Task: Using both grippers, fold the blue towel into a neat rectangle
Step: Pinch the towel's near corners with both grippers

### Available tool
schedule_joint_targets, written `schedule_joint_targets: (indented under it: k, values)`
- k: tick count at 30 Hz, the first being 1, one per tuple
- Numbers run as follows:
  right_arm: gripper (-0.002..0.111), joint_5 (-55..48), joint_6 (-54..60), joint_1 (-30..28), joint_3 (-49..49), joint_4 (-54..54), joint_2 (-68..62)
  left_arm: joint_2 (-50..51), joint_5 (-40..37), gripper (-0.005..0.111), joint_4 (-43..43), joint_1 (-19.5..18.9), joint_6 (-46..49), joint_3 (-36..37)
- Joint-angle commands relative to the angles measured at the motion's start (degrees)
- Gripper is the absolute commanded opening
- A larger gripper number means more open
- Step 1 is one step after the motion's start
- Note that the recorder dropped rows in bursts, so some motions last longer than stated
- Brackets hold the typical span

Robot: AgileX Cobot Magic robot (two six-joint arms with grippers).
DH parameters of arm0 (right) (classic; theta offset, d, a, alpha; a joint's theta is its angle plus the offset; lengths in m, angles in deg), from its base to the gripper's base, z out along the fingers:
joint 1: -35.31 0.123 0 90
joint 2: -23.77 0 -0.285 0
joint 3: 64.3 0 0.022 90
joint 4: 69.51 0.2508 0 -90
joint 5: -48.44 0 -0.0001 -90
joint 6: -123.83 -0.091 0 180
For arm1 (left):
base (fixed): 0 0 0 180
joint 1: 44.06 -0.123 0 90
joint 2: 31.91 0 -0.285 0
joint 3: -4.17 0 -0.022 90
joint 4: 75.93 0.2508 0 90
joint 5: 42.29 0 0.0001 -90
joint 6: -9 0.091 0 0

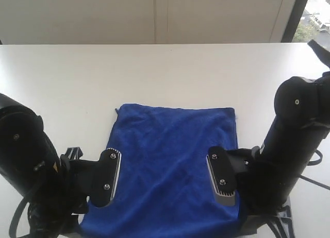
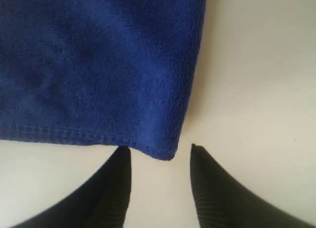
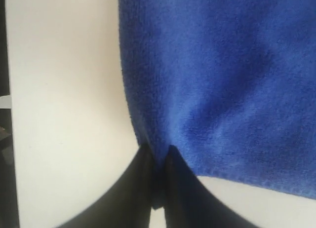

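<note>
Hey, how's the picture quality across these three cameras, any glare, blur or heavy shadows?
Exterior view: even light, the white table nearly washed out, the window corner bright, the blue towel clear. Left wrist view: the towel's weave is sharp, while the left gripper has soft-edged tips. Right wrist view: soft throughout, the table glares cream, and the right gripper is blurred.

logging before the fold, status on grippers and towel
Left gripper open, jaws astride a corner of the blue towel, not gripping. Right gripper shut on another corner. Towel spread on the white table. Nothing in the way.
</note>
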Motion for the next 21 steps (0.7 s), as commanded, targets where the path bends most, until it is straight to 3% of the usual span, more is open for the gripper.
schedule_joint_targets:
  k: [1,21]
  values:
    - [0.007,1.2,-4.6,0.0,-0.2,-4.3,0.4,-0.5,2.3,0.062,-2.5,0.1,1.6,0.5]
    - [0.007,3.1,-8.8,0.0,-0.2,-4.8,0.4,5.5,2.9,0.059,-12.4,0.1,12.5,0.9]
